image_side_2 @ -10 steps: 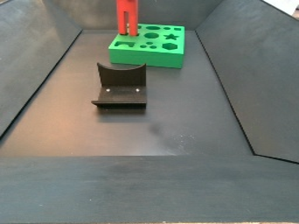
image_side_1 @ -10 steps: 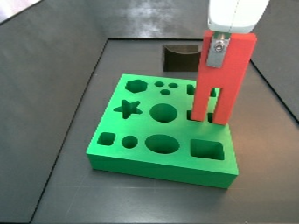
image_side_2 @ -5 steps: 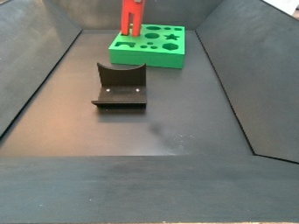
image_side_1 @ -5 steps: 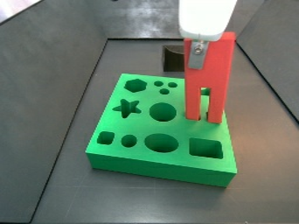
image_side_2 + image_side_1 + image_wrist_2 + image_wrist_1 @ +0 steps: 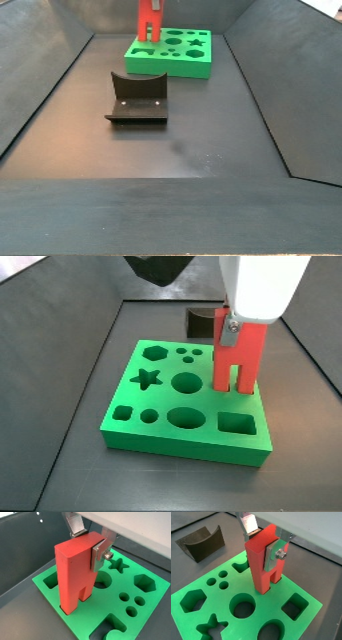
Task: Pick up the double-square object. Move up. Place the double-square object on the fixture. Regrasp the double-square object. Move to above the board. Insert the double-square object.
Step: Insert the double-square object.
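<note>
Gripper (image 5: 262, 543) directly above the green board (image 5: 134, 421), jaws clenched on the upper part of the red double-square piece (image 5: 263, 567). Piece upright, two prongs pointing down, silver finger (image 5: 100, 549) pressed flat against one face in both wrist views. Prong tips down at the board's top surface, at a cut-out close to one edge in a side view (image 5: 241, 361); whether seated inside or only resting at the rim, cannot tell. Star, hexagon, round, oval and square openings spread over the rest of the board's top. Board (image 5: 187, 62) at the far end of the dark floor (image 5: 201, 140). Fixture (image 5: 136, 98) on the floor well apart from the board, nearer the middle, curved dip facing up.
</note>
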You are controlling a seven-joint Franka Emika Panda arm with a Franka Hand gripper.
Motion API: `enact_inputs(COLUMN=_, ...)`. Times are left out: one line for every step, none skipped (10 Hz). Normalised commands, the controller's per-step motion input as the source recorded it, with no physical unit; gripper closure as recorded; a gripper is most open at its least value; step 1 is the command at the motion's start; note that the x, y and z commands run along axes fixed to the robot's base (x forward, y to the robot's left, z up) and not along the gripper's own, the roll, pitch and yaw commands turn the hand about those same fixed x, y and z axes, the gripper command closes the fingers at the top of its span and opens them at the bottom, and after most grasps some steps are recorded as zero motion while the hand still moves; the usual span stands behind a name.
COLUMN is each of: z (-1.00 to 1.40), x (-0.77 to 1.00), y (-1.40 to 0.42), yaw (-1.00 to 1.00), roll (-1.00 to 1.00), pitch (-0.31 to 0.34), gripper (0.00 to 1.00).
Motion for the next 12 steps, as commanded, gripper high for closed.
enact_inputs(z=-0.27, x=0.21, y=-0.44, yaw=0.00, roll=0.40, pitch=0.271, gripper=1.00)
enact_inputs(z=0.00, x=0.31, y=-0.43, yaw=0.00, roll=0.49, pitch=0.359, gripper=1.00)
enact_inputs(z=0.00, x=0.28, y=-0.42, yaw=0.00, roll=0.48, pitch=0.370, gripper=1.00)
enact_inputs(z=0.00, x=0.29, y=-0.42, yaw=0.00, roll=0.47, pitch=0.373, gripper=1.00)
enact_inputs(z=0.00, x=0.28, y=-0.44, yaw=0.00, roll=0.45, pitch=0.380, gripper=1.00)
enact_inputs(z=-0.22, x=0.40, y=-0.41, yaw=-0.02, roll=0.34, pitch=0.379, gripper=1.00)
enact_inputs(z=-0.24, x=0.41, y=-0.38, yaw=-0.04, roll=0.32, pitch=0.379, gripper=1.00)
enact_inputs(z=-0.30, x=0.44, y=-0.24, yaw=-0.12, roll=0.28, pitch=0.370, gripper=1.00)
enact_inputs(z=-0.28, x=0.37, y=-0.12, yaw=-0.22, roll=0.17, pitch=0.404, gripper=1.00)
enact_inputs(z=-0.34, x=0.39, y=-0.08, yaw=-0.25, roll=0.15, pitch=0.381, gripper=1.00)
enact_inputs(z=-0.68, x=0.41, y=0.07, yaw=-0.11, roll=0.00, pitch=0.274, gripper=1.00)
enact_inputs(z=-0.29, x=0.06, y=0.31, yaw=0.00, roll=-0.13, pitch=0.179, gripper=1.00)
